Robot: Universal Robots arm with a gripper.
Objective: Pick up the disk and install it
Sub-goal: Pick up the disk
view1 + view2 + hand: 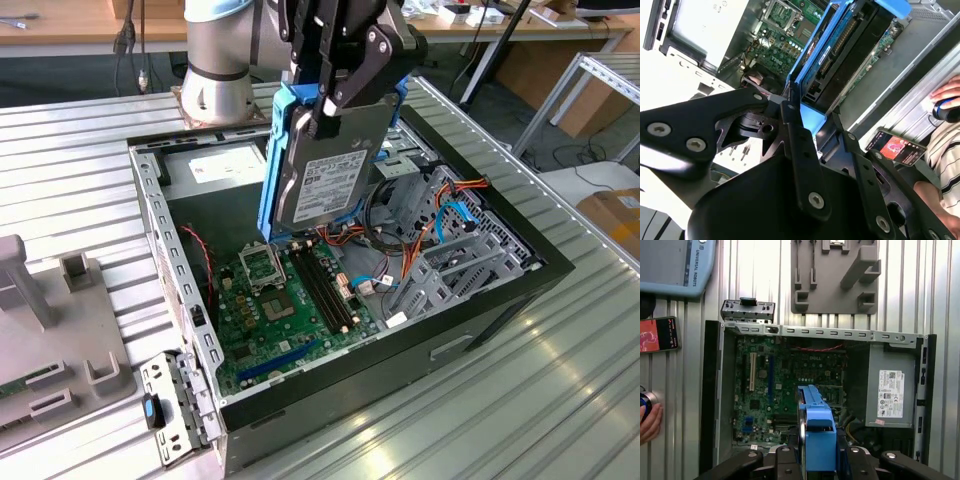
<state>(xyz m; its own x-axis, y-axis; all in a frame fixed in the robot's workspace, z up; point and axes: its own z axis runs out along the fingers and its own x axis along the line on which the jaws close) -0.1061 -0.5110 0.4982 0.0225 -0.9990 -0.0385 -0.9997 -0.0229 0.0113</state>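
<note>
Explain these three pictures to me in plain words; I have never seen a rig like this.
This is a robot arm on a ribbed metal table. The exterior view comes from a camera off the arm; both wrist views come from cameras riding on it. Its gripper is shut on the disk, a hard drive in a blue frame, held nearly upright over an open computer case. A grey fixture plate lies beside the case.

Around me ran a ribbed metal tabletop (560, 380), brightly lit; behind it stood wooden desks (80, 25) over a dark floor (500, 110) strewn with cables (572, 155).
</note>
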